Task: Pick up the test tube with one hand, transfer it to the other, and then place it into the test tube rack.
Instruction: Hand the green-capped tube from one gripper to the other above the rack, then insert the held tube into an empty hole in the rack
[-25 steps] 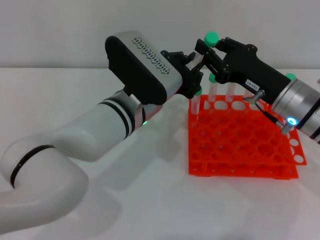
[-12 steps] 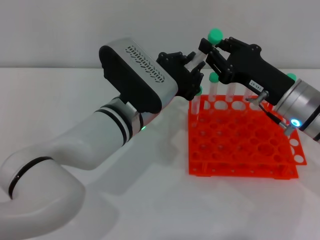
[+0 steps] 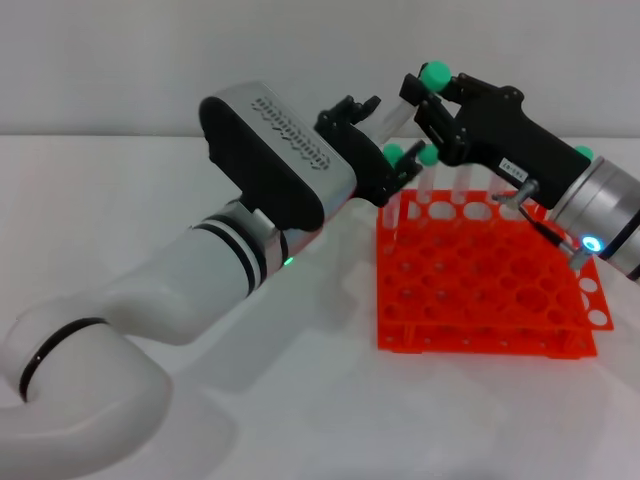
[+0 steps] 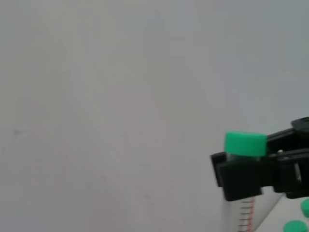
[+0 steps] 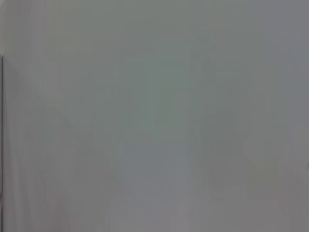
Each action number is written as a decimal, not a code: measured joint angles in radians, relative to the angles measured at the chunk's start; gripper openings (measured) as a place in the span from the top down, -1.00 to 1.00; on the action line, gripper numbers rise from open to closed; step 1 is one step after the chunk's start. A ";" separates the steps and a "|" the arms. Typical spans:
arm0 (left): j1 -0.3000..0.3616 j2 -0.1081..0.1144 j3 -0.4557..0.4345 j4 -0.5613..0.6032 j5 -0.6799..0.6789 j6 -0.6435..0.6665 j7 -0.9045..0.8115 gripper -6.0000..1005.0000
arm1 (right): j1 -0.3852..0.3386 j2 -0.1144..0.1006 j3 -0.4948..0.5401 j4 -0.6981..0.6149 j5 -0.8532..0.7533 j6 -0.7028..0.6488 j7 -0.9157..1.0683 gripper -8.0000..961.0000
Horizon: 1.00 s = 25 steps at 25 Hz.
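The test tube (image 3: 403,103) hangs tilted in the air above the back left corner of the orange-red test tube rack (image 3: 480,280). My right gripper (image 3: 427,95), black on a silver-grey wrist, is shut on it just under the green cap (image 3: 434,74). In the left wrist view the same black fingers (image 4: 241,176) clamp the tube (image 4: 245,212) below its cap. My left gripper (image 3: 362,110), on the white arm, sits just left of the tube's lower end with its fingers open and apart from it. The right wrist view shows only blank grey.
Other green-capped tubes (image 3: 395,152) (image 3: 428,155) stand in the rack's back row, directly below both grippers, and one more cap (image 3: 581,153) shows behind the right wrist. The white table (image 3: 300,400) lies in front and to the left of the rack.
My left gripper has let go of the tube by opening its fingers, and has stayed in place. The right gripper keeps hold of the tube.
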 joint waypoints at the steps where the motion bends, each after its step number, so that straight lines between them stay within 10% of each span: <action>1: 0.000 0.000 0.005 0.001 0.000 -0.001 0.001 -0.03 | 0.000 0.000 0.007 0.000 0.001 0.000 -0.001 0.57; 6: 0.029 0.000 0.015 0.005 0.001 -0.055 0.001 -0.44 | -0.008 0.003 0.078 0.001 0.004 0.002 -0.041 0.57; 17: 0.132 0.000 0.006 -0.024 -0.111 -0.294 -0.003 -0.44 | -0.021 0.001 0.227 0.014 0.007 0.015 -0.107 0.57; 25: 0.161 0.000 0.026 -0.273 -0.412 -0.718 -0.145 -0.44 | -0.038 -0.030 0.230 0.002 -0.004 0.016 -0.086 0.57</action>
